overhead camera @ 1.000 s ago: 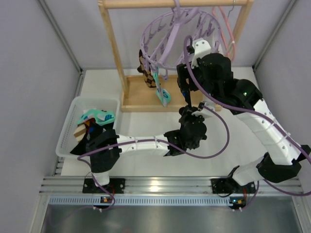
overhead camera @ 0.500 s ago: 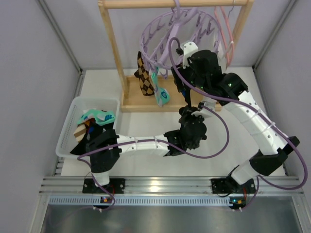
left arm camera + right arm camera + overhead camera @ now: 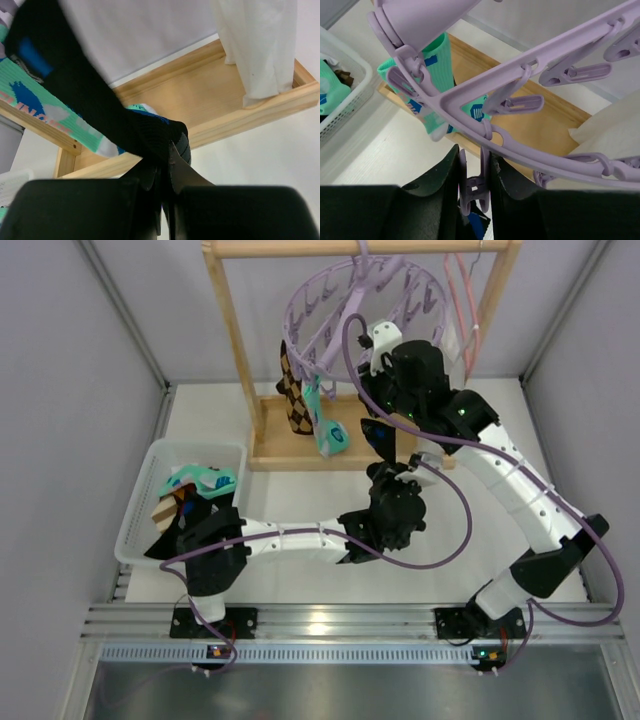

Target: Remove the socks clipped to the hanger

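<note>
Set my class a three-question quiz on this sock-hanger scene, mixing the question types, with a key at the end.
1. True or false: the right gripper is pinching a clip peg of the lilac hanger.
2. What is the left gripper shut on? A) the black sock B) a glove C) a towel
3. Fill in: the loose socks on the left lie in a white ____.

Key: 1 true; 2 A; 3 basket.
</note>
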Available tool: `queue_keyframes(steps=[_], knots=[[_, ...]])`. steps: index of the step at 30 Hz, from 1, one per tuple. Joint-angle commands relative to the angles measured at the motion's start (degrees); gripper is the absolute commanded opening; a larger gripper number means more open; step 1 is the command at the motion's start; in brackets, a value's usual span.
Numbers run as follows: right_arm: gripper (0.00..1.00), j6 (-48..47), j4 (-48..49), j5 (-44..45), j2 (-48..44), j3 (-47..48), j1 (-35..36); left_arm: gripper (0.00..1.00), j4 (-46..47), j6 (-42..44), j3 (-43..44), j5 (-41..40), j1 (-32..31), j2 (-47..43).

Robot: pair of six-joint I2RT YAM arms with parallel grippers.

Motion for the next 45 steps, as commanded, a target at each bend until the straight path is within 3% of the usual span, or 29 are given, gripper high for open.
queue_keyframes(steps=[1, 3, 7, 10, 14, 17, 21, 22, 25, 28, 31, 35, 40, 45], knots=[[0.12, 0.4, 5.3, -0.5, -2.0, -0.4, -0.9, 0.00, -0.9, -0.7, -1.2, 1.0, -1.0, -0.1], [0.08, 0.7, 5.7, 0.3, -2.3, -0.6, -1.1, 0.00, -0.9, -1.3, -2.2, 0.3, -0.7, -0.4], [0.11, 1.2, 6.2, 0.5, -3.9, -2.1, -2.1, 0.00, -1.2, -5.6, -8.9, -0.5, 1.0, -4.8], [0.49, 3.3, 7.0, 0.1, -5.9, -4.8, -3.0, 0.00, -4.3, -10.3, -15.4, -1.5, 2.7, -13.7], [0.64, 4.6, 9.0, -1.2, -9.3, -9.9, -3.9, 0.00, -17.8, -21.0, -18.7, -0.4, 5.9, -25.5], [0.76, 6.1, 10.6, -2.9, -13.3, -14.7, -4.2, 0.00, -32.1, -26.9, -16.3, 1.6, 10.4, -32.5], [0.87, 8.5, 13.9, -4.9, -22.1, -24.5, -4.2, 0.00, -44.1, -28.3, -11.3, 2.1, 16.0, -37.5], [0.98, 9.3, 15.0, -5.6, -23.9, -26.2, -4.2, 0.00, -46.9, -27.9, -10.2, 2.7, 17.3, -39.3], [0.99, 10.8, 16.2, -4.9, -30.3, -32.5, -4.2, 0.00, -52.2, -26.6, -5.4, 7.8, 25.1, -40.9], [0.99, 11.8, 17.1, -3.5, -35.4, -37.4, -4.2, 0.00, -57.4, -27.5, 0.0, 18.3, 39.3, -39.3], [0.99, 12.1, 17.5, -3.8, -39.0, -40.5, -4.2, 0.00, -58.6, -28.6, 4.5, 30.8, 57.9, -35.9], [0.99, 11.7, 16.5, -4.1, -41.1, -42.3, -4.3, 0.00, -58.7, -29.5, 6.4, 39.1, 68.7, -30.4], [0.99, 11.8, 17.2, -5.1, -42.5, -44.8, -4.3, 0.00, -58.7, -32.9, 3.2, 42.2, 78.1, -27.1], [0.99, 13.4, 20.1, -7.8, -44.5, -49.1, -4.3, 0.00, -58.5, -36.2, -2.2, 38.4, 79.4, -24.5]])
